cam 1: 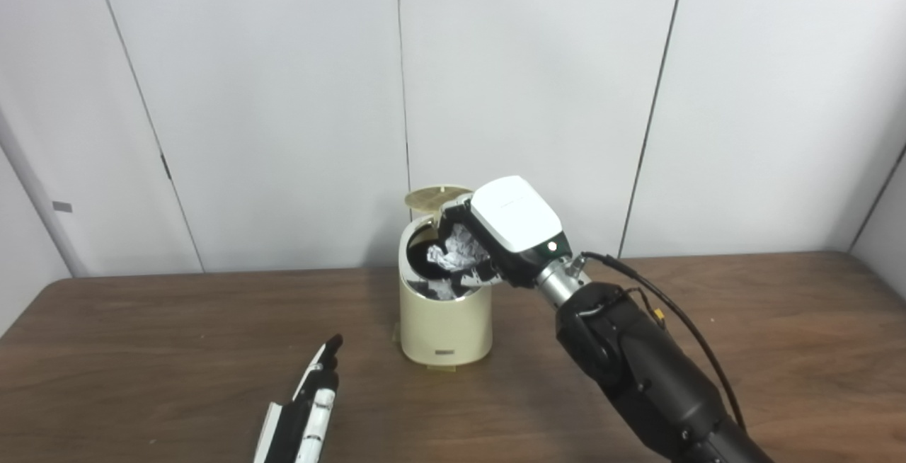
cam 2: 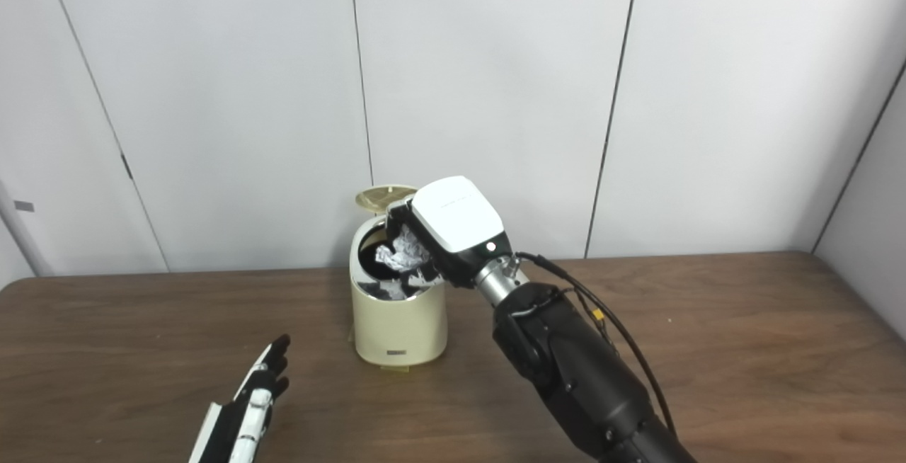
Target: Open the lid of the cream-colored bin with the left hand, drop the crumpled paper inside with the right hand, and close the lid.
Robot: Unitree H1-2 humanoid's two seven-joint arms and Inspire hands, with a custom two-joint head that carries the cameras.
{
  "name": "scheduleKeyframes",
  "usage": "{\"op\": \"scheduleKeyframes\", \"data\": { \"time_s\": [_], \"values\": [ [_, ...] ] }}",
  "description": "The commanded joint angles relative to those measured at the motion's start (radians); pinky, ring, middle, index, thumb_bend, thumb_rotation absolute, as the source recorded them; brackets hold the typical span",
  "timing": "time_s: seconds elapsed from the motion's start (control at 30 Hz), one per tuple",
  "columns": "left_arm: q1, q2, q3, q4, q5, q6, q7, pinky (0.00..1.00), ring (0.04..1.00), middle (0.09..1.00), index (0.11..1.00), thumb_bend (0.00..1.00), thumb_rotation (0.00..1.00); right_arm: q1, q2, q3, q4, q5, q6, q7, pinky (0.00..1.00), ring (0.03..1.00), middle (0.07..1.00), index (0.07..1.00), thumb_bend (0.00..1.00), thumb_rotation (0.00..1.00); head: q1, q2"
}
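Left hand resting low, right hand holding paper over the opened bin.

At the lower left, the left hand (cam 1: 306, 410) lies low over the wooden counter (cam 1: 141, 350), fingers stretched out straight and close together, pointing away from the robot toward the wall and holding nothing; it sits well apart from the bin. Near the middle stands the cream-colored bin (cam 1: 446, 325), upright on the counter, its round lid (cam 1: 433, 197) swung up and back at the rear rim so the dark inside shows. Over the bin's mouth is the crumpled paper (cam 1: 458, 250), white and wrinkled, pinched in the curled fingers of the right hand (cam 1: 495, 240). That hand tilts down to the left above the rim, its white back facing up, while its dark forearm rises from the lower right.
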Motion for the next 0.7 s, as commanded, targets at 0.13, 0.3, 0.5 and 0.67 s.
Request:
{"op": "scheduleKeyframes", "data": {
  "time_s": [0.13,0.3,0.5,0.67],
  "values": [
    [0.029,-0.012,-0.008,0.008,-0.005,-0.005,0.002,0.98,1.0,1.0,1.0,0.55,0.94,-0.045,0.004,-0.006,-0.005,0.002,-0.008,-0.039,0.26,0.383,0.555,0.483,0.51,0.0,0.0,0.002],
    [0.028,-0.012,-0.011,0.011,0.009,-0.012,0.006,0.98,0.997,1.0,1.0,0.59,0.97,-0.041,0.004,-0.007,-0.004,0.001,-0.007,-0.044,0.32,0.402,0.553,0.488,0.51,0.0,0.003,0.004],
    [0.026,-0.01,-0.014,0.01,0.004,-0.015,0.001,0.98,0.993,1.0,1.0,0.59,0.96,-0.042,-0.005,0.004,0.004,-0.01,-0.036,-0.082,0.45,0.533,0.602,0.487,0.52,0.12,0.004,0.003],
    [0.027,-0.01,-0.013,0.01,0.006,-0.012,0.004,0.97,0.99,0.999,1.0,0.57,0.95,-0.041,-0.01,0.011,0.003,-0.016,-0.043,-0.086,0.48,0.584,0.643,0.574,0.97,0.06,0.002,0.005]
  ]
}}
